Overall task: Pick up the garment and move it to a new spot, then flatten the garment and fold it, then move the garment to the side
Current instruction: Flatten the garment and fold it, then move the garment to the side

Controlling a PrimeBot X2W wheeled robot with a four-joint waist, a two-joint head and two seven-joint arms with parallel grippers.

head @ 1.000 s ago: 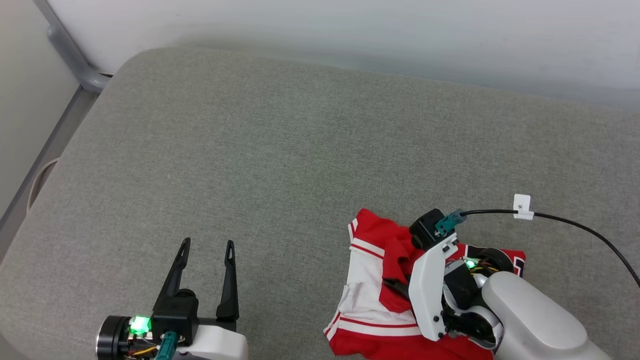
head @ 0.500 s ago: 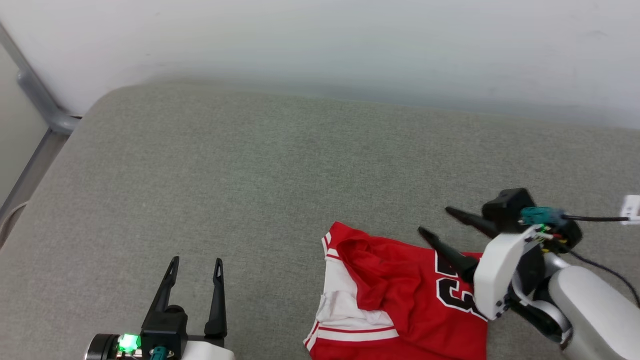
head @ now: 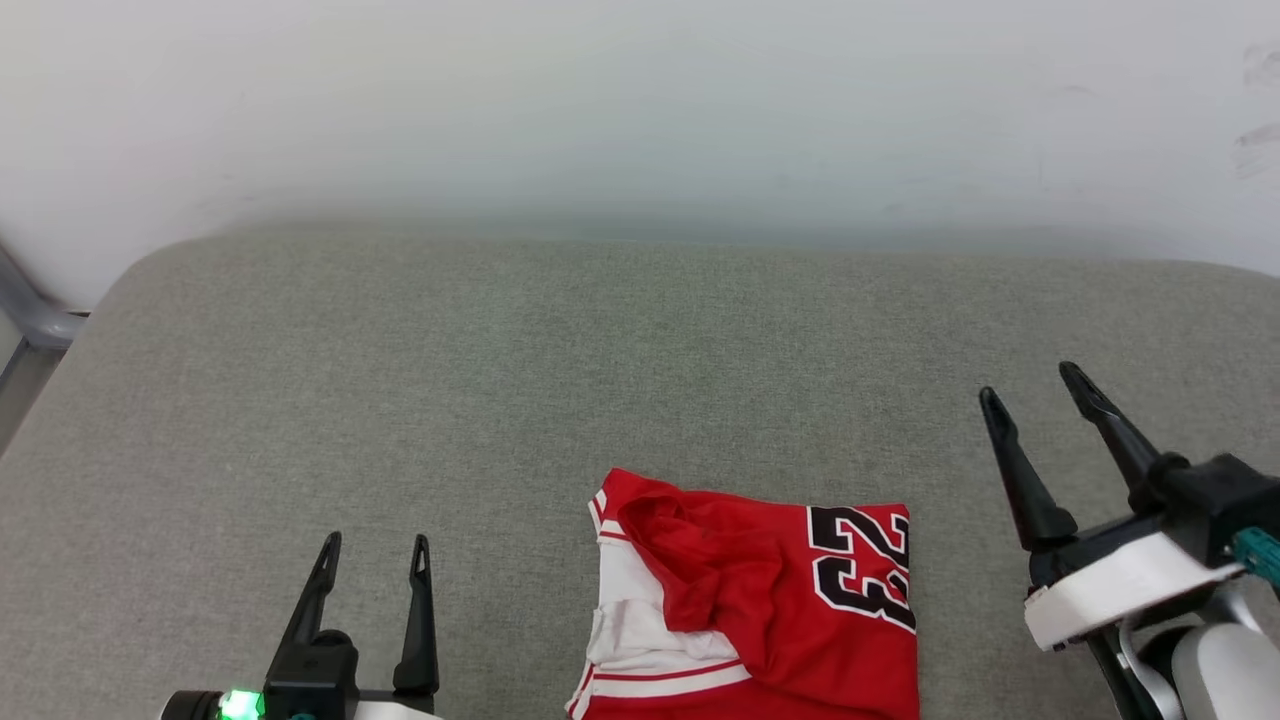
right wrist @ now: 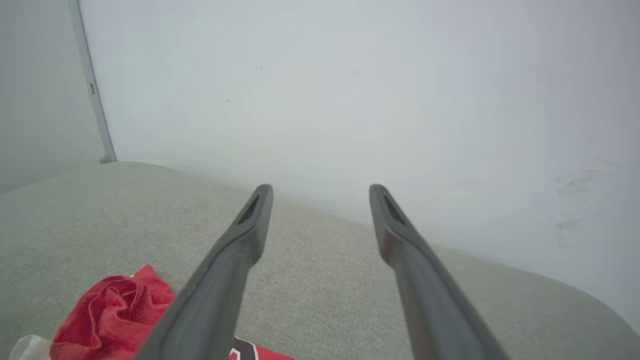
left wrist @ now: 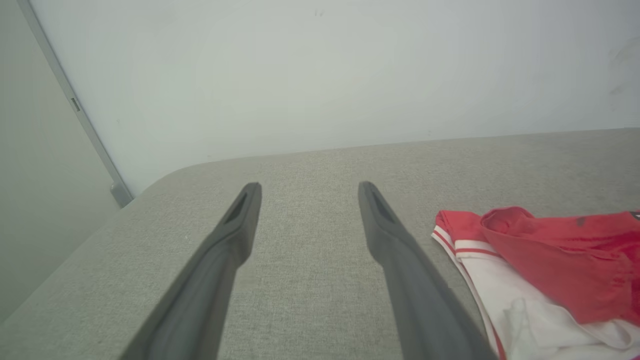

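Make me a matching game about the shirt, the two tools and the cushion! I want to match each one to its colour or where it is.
Things:
1. shirt
2. left tool
3. right tool
4. cushion

Matches:
A. open, on the shirt's right side
B. grey, under everything
C. red and white, with black numbers
D. open, on the shirt's left side

Pairs: 1-C, 2-D, 3-A, 4-B
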